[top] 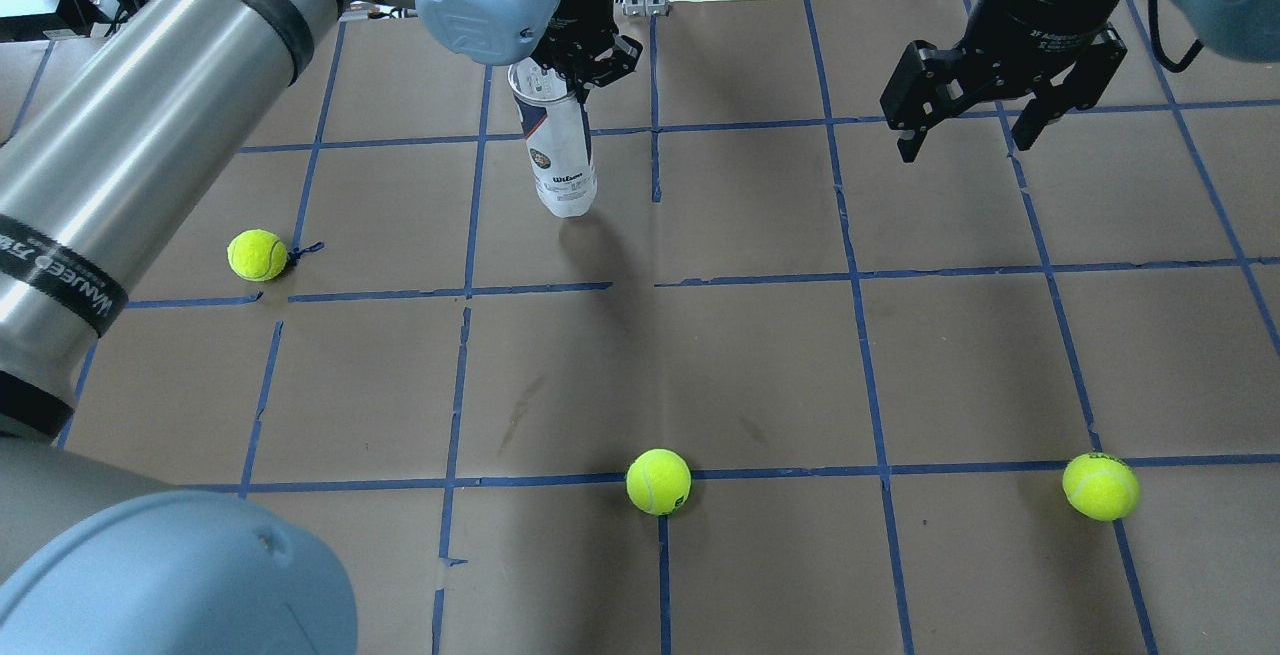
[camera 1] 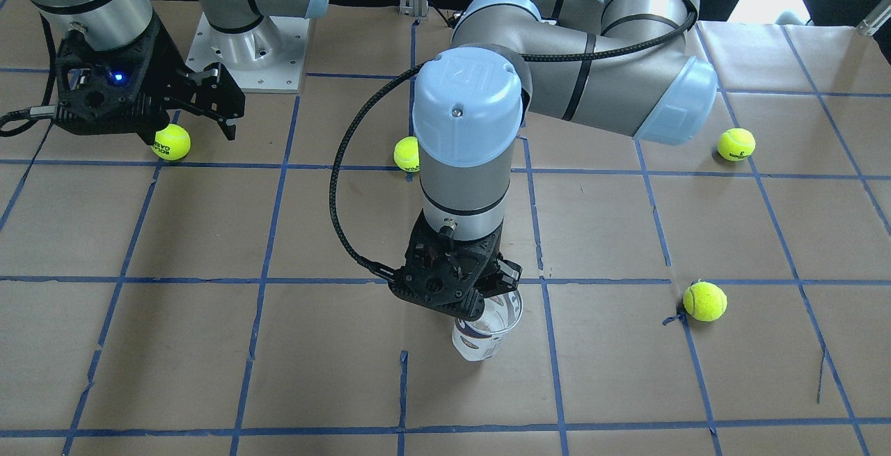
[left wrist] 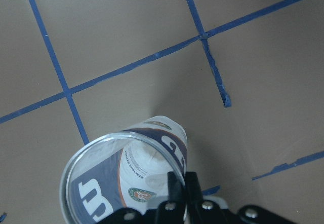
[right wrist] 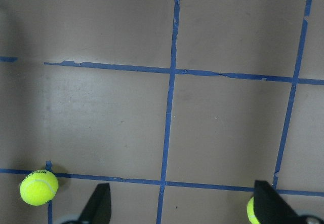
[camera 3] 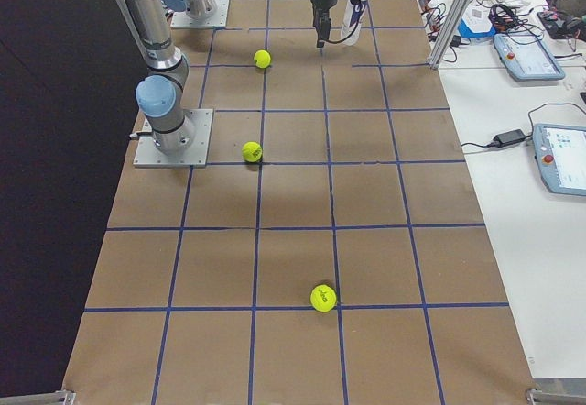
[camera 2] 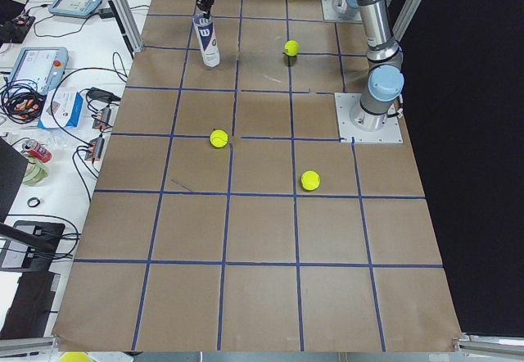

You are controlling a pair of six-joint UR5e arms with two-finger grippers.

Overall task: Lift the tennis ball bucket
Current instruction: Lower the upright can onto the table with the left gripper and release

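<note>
The tennis ball bucket (top: 562, 155) is a clear tube with a white and navy label, open at the top and empty. It is held upright above the far middle-left of the table. My left gripper (top: 578, 70) is shut on its rim, one finger (left wrist: 176, 189) inside the tube and one outside. It also shows in the front view (camera 1: 482, 336) under the left gripper (camera 1: 487, 301). Its base is clear of the paper. My right gripper (top: 965, 135) is open and empty, hanging above the far right of the table.
Yellow-green tennis balls lie on the brown paper: one at the left (top: 257, 255), one near the middle front (top: 658, 481), one at the right front (top: 1100, 486). Another ball (camera 1: 171, 141) lies at the left front. Blue tape lines grid the table.
</note>
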